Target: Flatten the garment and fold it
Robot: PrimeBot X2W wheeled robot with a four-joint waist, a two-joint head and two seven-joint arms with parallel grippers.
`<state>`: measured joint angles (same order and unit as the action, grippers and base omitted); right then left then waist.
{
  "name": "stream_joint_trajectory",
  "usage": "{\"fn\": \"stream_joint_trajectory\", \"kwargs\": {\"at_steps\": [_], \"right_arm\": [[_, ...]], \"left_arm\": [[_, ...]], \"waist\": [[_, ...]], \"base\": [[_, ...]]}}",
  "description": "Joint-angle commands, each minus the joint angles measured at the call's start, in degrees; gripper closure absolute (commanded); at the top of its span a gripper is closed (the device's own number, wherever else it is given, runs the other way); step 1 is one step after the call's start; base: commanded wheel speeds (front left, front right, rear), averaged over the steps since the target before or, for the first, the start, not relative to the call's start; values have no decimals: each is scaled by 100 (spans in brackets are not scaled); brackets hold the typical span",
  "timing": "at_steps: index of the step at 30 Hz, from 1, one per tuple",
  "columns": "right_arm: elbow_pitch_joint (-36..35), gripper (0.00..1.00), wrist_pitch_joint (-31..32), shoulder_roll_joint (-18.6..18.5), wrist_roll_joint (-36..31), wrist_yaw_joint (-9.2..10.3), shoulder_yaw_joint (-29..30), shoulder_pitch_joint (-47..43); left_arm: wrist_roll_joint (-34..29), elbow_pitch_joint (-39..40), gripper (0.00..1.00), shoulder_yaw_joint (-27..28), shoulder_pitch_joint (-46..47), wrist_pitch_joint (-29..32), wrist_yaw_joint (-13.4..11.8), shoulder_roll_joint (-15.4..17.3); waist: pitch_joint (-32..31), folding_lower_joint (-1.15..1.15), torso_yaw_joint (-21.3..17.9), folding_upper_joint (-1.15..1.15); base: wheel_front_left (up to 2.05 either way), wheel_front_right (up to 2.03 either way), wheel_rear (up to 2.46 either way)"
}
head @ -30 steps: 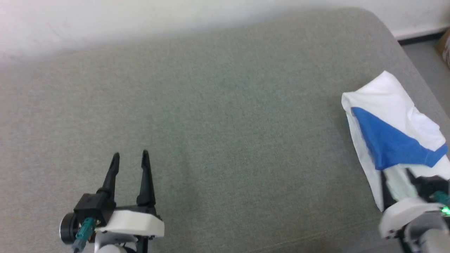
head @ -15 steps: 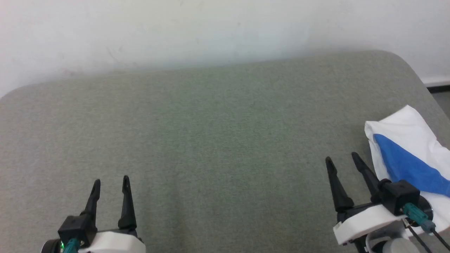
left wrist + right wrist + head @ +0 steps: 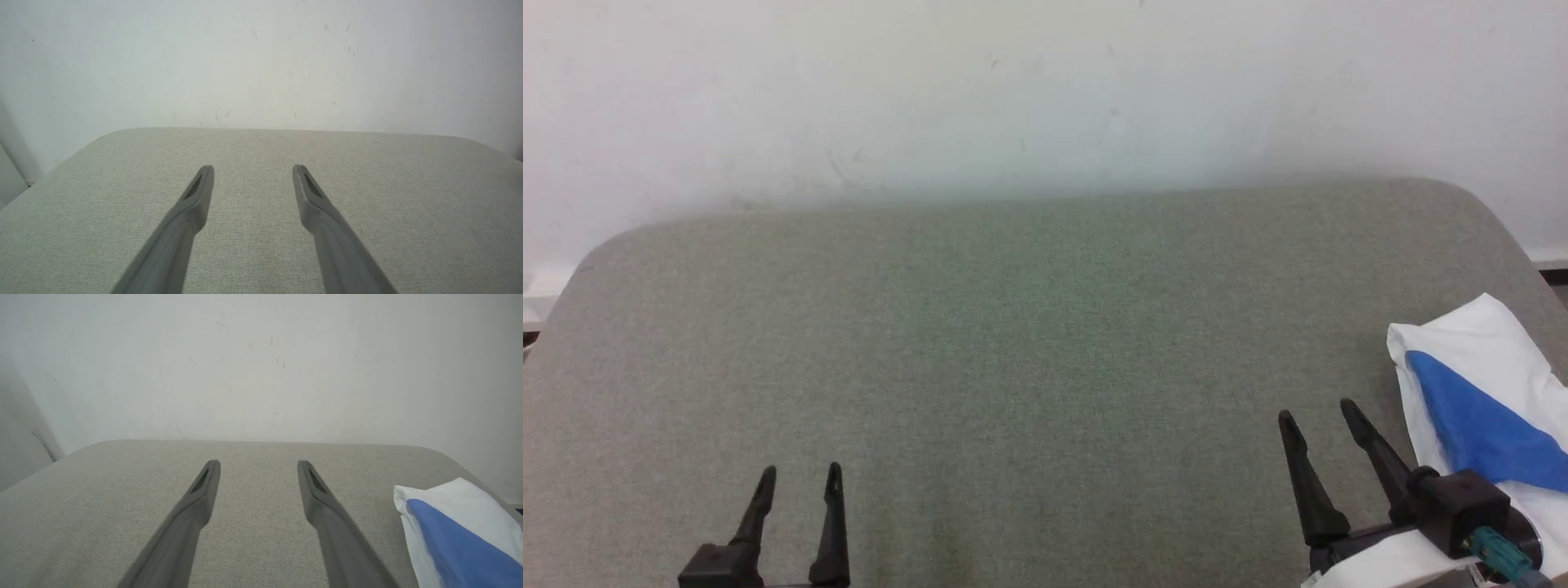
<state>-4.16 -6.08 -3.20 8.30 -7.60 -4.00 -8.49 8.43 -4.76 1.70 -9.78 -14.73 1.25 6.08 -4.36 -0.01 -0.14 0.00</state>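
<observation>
The garment (image 3: 1478,400) lies folded in a white bundle with a bright blue patch at the right edge of the grey padded surface; the right wrist view has the garment (image 3: 457,531) at its lower right. My right gripper (image 3: 1317,410) stands open just left of the bundle, apart from it, with nothing between its fingers. In its own wrist view my right gripper (image 3: 258,465) hangs open over bare cloth surface. Far to the left, near the front, my left gripper (image 3: 800,474) is open and holds nothing; the left wrist view has the left gripper (image 3: 252,170) above the grey surface.
The grey padded surface (image 3: 1029,351) has rounded far corners and ends at a white wall (image 3: 1013,98) behind it. A strip of floor and skirting (image 3: 1553,265) lies past its right edge. The surface drops off at the far left corner (image 3: 572,278).
The head camera has tilted up, so more wall shows. My right gripper has come off the garment and now stands open to its left. The left gripper stays open.
</observation>
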Motion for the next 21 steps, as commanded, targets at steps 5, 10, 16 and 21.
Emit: {"fn": "stream_joint_trajectory", "kwargs": {"at_steps": [5, 10, 16, 21], "right_arm": [[-96, 0, 52, 29, -20, 11, 75, -146], [-63, 100, 51, 3, 12, -1, 58, -101], [-40, 100, 77, 5, -29, -1, 75, -56], [-20, 100, 100, 6, -62, 0, 88, -18]], "left_arm": [[-97, -52, 0, -87, -42, -27, 51, 14], [-76, -86, 100, -87, -18, 8, 26, -8], [-113, -59, 100, -91, 30, 78, 19, -23], [-144, -36, 100, -94, 70, 137, 13, -35]], "waist": [[-58, 1, 36, 0], [-66, 1, 33, 0], [-42, 1, 32, 0], [-22, 1, 31, 0]], "base": [[0, 0, 0], [0, 0, 0], [0, 0, 0], [0, 0, 0]]}}
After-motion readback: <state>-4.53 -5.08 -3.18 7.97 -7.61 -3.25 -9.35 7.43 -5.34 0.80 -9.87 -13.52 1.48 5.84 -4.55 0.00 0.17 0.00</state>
